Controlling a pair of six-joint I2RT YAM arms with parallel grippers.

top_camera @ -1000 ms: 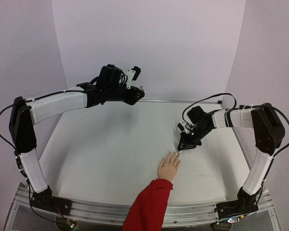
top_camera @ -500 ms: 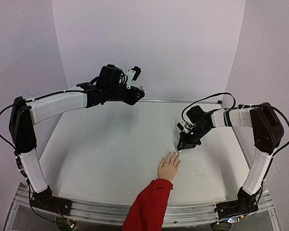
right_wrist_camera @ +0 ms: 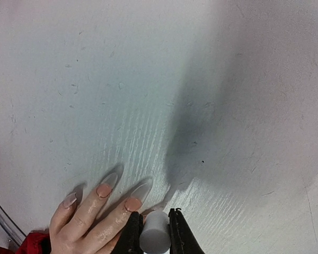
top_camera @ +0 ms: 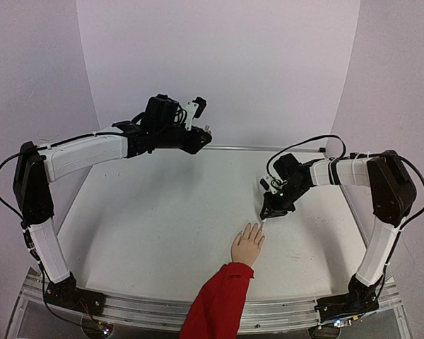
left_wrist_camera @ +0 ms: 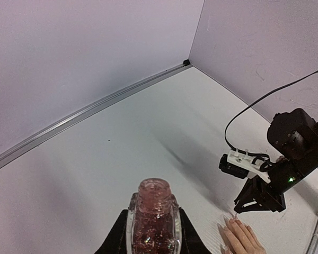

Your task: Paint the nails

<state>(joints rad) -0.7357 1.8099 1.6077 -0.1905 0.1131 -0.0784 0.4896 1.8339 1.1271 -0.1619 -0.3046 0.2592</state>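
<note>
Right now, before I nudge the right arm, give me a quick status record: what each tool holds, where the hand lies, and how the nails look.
left tool: shut on the open polish bottle, raised above the far side of the table
right tool: shut on a white brush cap, low, right by the fingertips
mannequin hand: flat on the table, palm down, red sleeve at the near edge
nails: two look pinkish-orange, one beside them paler, the rest out of view
brush tip: hidden

Mannequin hand (top_camera: 248, 245) on table (top_camera: 162, 212), right tool (top_camera: 266, 217) just beyond nails (right_wrist_camera: 132, 203)
</note>
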